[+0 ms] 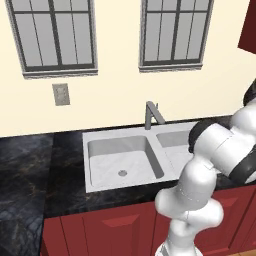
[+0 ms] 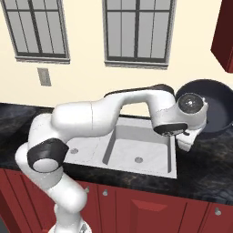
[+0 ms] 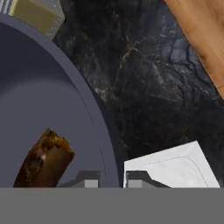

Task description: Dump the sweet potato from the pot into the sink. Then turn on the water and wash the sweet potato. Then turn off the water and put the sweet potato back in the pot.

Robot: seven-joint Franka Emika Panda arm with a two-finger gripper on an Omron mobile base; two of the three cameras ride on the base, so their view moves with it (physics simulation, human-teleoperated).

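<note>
The dark blue-grey pot (image 3: pixel 48 100) takes up the left of the hand view. The reddish-brown sweet potato (image 3: pixel 43 159) lies inside it near the bottom edge. My gripper (image 3: pixel 113 180) is shut on the pot's rim, with one fingertip inside the wall and the other outside. In the right base view the pot (image 2: pixel 216 107) sits tilted just right of the sink (image 2: pixel 136 148), with its opening turned towards the camera and my hand in front of it. The sink (image 1: pixel 125 157) has two basins and a grey faucet (image 1: pixel 152 115). A corner of the sink (image 3: pixel 175 166) shows beside the fingers.
Dark marble counter (image 3: pixel 148 87) surrounds the sink. A wooden board (image 3: pixel 201 35) lies on the counter beyond the pot, and a yellow-green block (image 3: pixel 35 15) sits by the pot's far rim. Red cabinets (image 2: pixel 150 209) run below the counter, and a red wall cabinet (image 2: pixel 223 32) hangs above on the right.
</note>
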